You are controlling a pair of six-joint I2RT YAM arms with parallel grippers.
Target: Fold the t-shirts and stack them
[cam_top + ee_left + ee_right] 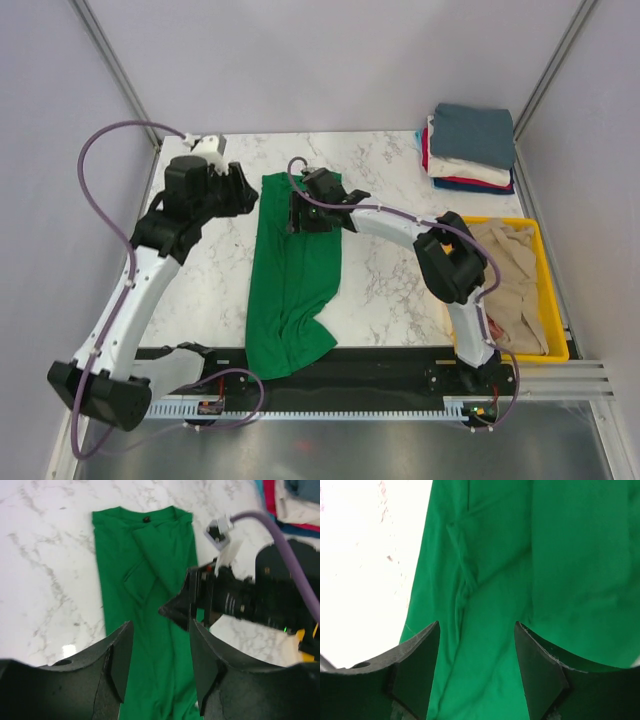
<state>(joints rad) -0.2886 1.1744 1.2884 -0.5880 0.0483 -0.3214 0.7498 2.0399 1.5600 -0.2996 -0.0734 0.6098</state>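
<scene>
Your green t-shirt (295, 290) lies on the marble table (390, 290) between the two arms, folded lengthwise into a long narrow strip. Its collar end points away from the arm bases, and its near end is rumpled at the table's near edge. Your left gripper (246, 192) stands just beside the strip's far left corner. In the left wrist view its fingers (117, 665) are parted, with nothing between them and the cloth lying beyond them. Your right gripper (300, 215) sits over the far part of the strip, toward its right edge. In the right wrist view its fingers (540, 675) stand apart above flat cloth and no fold is pinched between them. A stack of folded t-shirts (472, 148), a slate-blue one on top, rests at the far right corner of the table. Loose beige t-shirts (510, 280) lie in the yellow bin (556, 300) at the right edge, well apart from the green t-shirt.
</scene>
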